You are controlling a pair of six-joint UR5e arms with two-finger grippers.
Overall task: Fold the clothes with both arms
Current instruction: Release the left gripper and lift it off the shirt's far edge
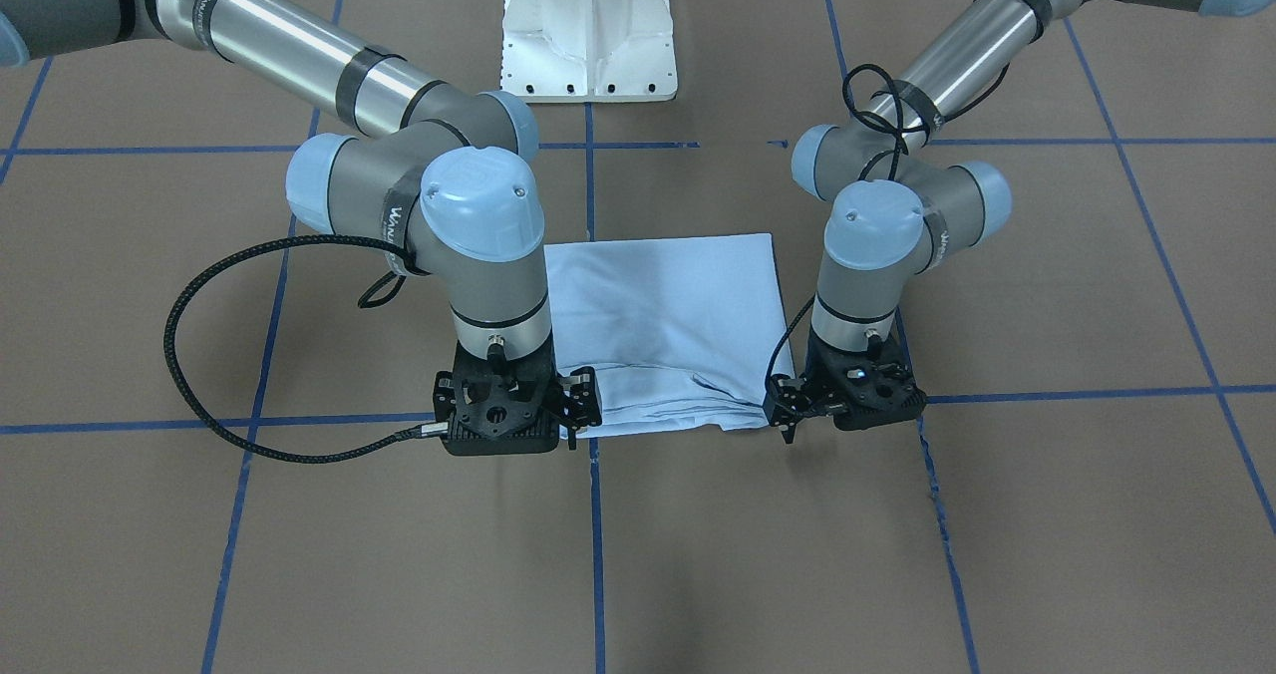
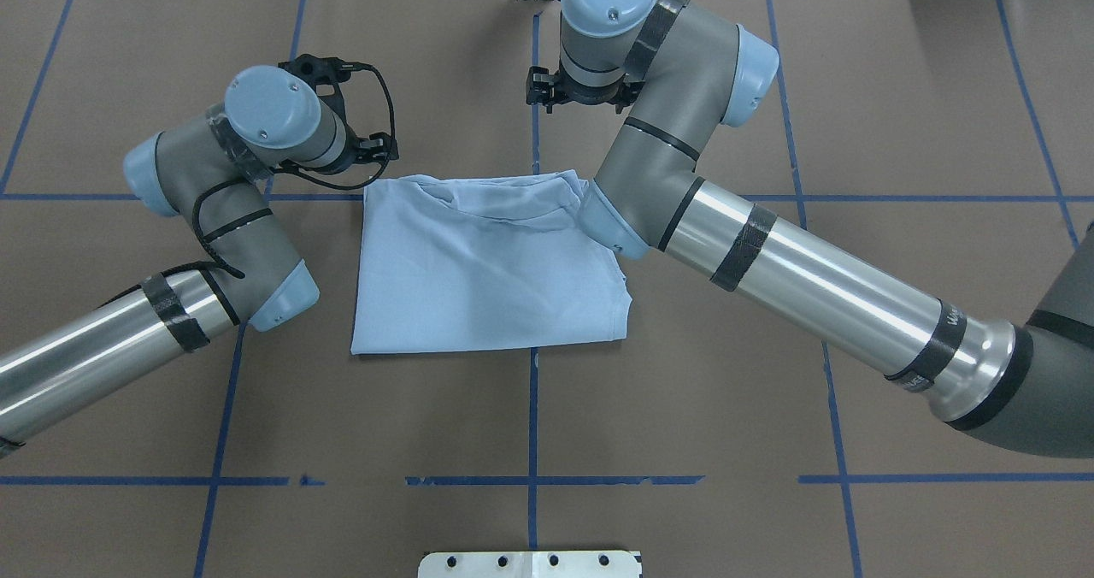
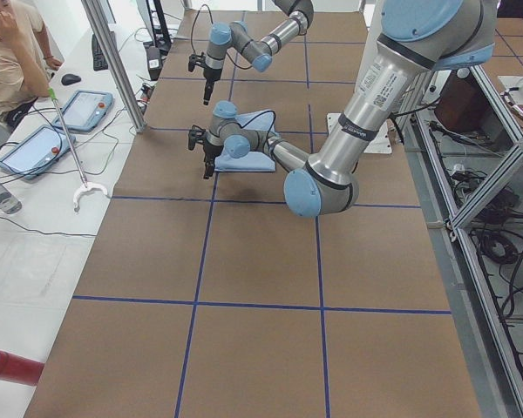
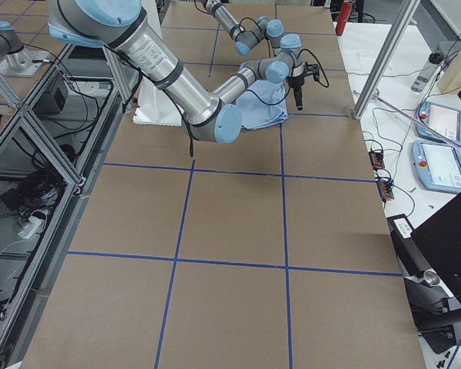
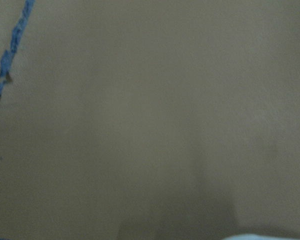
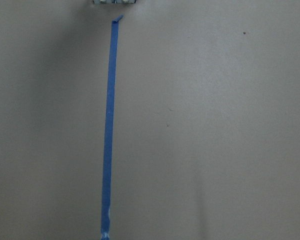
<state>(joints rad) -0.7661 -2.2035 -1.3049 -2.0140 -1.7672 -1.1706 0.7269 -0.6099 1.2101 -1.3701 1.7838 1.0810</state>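
Obs.: light blue T-shirt [image 1: 663, 315] lies at the centre of the front-facing view on the brown table [image 1: 1047, 514]. It is already reduced to a compact, layered rectangle. Bunched layers show along its lower edge there, the edge away from the white pedestal base [image 1: 588, 36].

Left gripper [image 1: 788, 415]: low at the lower-right corner of the shirt, touching or just beside it. Its wrist camera shows blurred table at close range and a sliver of blue cloth. Jaw state: open.

Right gripper [image 1: 578, 415]: at the lower-left corner. Its wrist camera shows only table and a blue tape line [image 6: 108, 125], no cloth, so it probably hangs higher. Jaw state: open.

Judgement: late stage of folding, with both arms stationed at the corners of one edge. Next move calls for the right gripper to move over the shirt and close alone while the left moves away, then an even carry toward the pedestal-side edge.
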